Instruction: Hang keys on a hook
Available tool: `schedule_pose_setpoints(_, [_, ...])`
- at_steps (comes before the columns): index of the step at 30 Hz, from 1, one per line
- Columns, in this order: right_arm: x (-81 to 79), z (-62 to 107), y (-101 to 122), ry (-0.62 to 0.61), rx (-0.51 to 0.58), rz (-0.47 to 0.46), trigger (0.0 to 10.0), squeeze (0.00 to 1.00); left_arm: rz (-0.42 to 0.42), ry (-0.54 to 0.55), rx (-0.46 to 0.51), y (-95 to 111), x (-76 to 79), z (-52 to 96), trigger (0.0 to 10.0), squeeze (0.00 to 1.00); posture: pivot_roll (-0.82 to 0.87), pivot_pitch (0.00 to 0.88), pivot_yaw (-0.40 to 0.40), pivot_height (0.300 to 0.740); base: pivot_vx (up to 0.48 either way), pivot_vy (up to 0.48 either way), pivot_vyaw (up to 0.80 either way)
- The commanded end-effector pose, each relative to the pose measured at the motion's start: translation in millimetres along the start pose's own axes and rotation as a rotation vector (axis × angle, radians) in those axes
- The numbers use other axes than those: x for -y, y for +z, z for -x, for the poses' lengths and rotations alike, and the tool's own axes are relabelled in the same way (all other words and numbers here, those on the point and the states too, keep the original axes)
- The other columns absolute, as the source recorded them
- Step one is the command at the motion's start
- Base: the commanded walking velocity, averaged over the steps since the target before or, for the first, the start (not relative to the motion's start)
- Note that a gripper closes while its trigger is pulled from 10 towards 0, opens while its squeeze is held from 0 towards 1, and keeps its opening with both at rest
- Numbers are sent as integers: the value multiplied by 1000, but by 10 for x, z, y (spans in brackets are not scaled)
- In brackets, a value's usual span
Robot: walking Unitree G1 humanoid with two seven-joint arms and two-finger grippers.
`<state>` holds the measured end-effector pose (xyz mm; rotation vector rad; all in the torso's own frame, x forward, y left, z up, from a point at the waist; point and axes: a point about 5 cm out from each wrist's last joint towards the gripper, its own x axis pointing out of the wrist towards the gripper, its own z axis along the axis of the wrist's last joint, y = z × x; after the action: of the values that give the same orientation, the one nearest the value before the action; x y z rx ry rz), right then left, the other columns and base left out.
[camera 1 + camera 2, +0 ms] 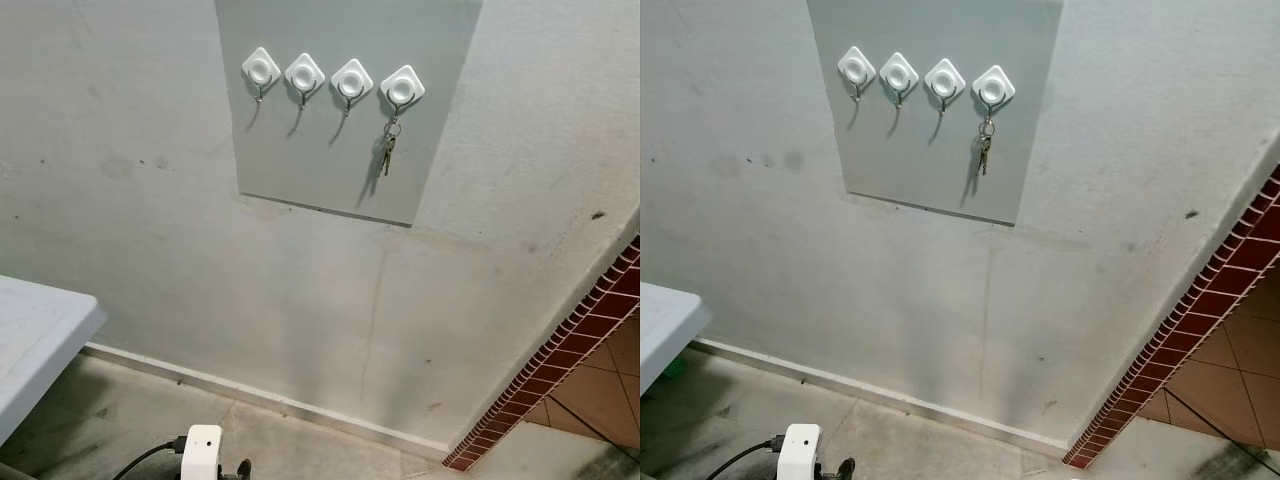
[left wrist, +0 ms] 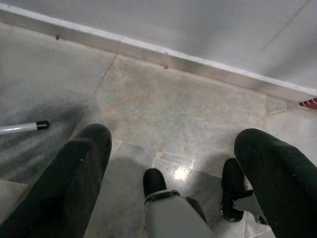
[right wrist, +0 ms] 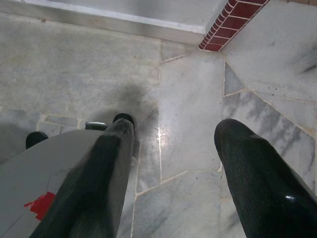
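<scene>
I saw the keys (image 1: 388,152) already hanging from the hook (image 1: 402,88) at the three o'clock end of a row of four on the grey panel (image 1: 330,180), up at about twelve o'clock in my head view; the other three hooks were bare. By my reading the hanging step was done, and what remained was only to stand clear. The left gripper (image 2: 173,168) pointed down at the stone floor (image 2: 188,109) near the skirting, its jaws spread wide with nothing between them. The right gripper (image 3: 173,173) was the same: jaws wide apart, empty, over the floor tiles, with the red brick edging (image 3: 233,20) of the side wall ahead of it. Both arms looked idle at my sides. A white table (image 1: 40,340) edge sat at about eight o'clock, and the white housing of my left gripper, with a cable (image 1: 200,450), showed near six. For a next move I judged nothing delicate was called for, just checking the ring sat well on the hook, which was too small for me to confirm from here.
</scene>
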<state>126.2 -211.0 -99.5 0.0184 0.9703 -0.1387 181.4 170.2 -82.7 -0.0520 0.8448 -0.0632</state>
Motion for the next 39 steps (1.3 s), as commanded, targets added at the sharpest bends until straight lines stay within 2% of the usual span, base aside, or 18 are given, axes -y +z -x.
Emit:
schedule_pose_setpoints(1, [-7, -2, 2, -4, -1, 3, 10000, 0, -15, -9, -17, -32, -6, 8, 10000, 0, -40, 0, -9, 740, 0, 0, 0])
schedule_pose_setpoints(16, [10, 15, -65, -5, -31, 25, 10000, 0, -27, -14, -23, -49, 3, 12, 10000, 0, -39, 0, -14, 740, 0, 0, 0])
schedule_pose_setpoints(39, [-11, 7, -62, -8, -43, 5, 10000, 0, -39, -23, -8, 10, 15, -7, 10000, 0, -35, 0, -13, 740, 0, 0, 0])
